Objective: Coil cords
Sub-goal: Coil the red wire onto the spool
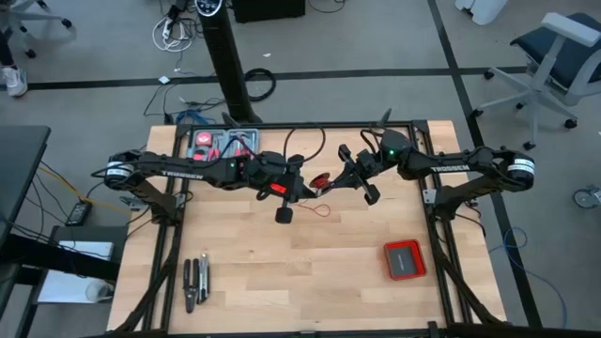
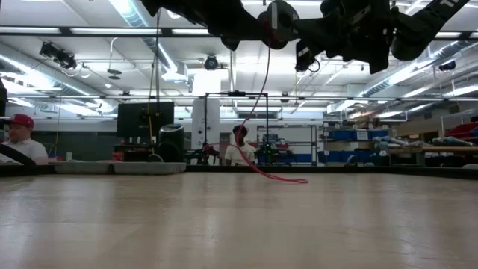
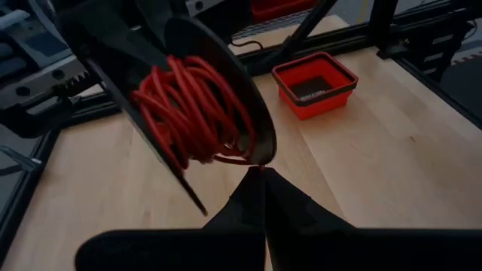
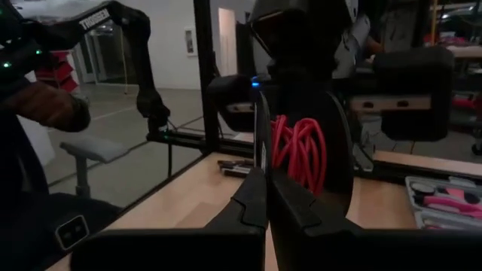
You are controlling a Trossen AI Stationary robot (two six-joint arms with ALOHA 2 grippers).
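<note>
We see both grippers meeting mid-air above table (image 1: 310, 272) centre. Right gripper (image 4: 267, 197) clenched on black spool (image 4: 335, 150) rim; red wire (image 3: 192, 109) wound on spool. Left gripper (image 3: 263, 197) pinched on wire strand beneath spool. Loose wire tail trails on tabletop below.

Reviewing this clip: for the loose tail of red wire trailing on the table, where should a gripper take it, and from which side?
Grip the red wire's slack tail where it lies on the table, below the spool held up between the two grippers. Come straight down from above: the strand is thin and lies flat on bare wood, with nothing beside it.
</note>
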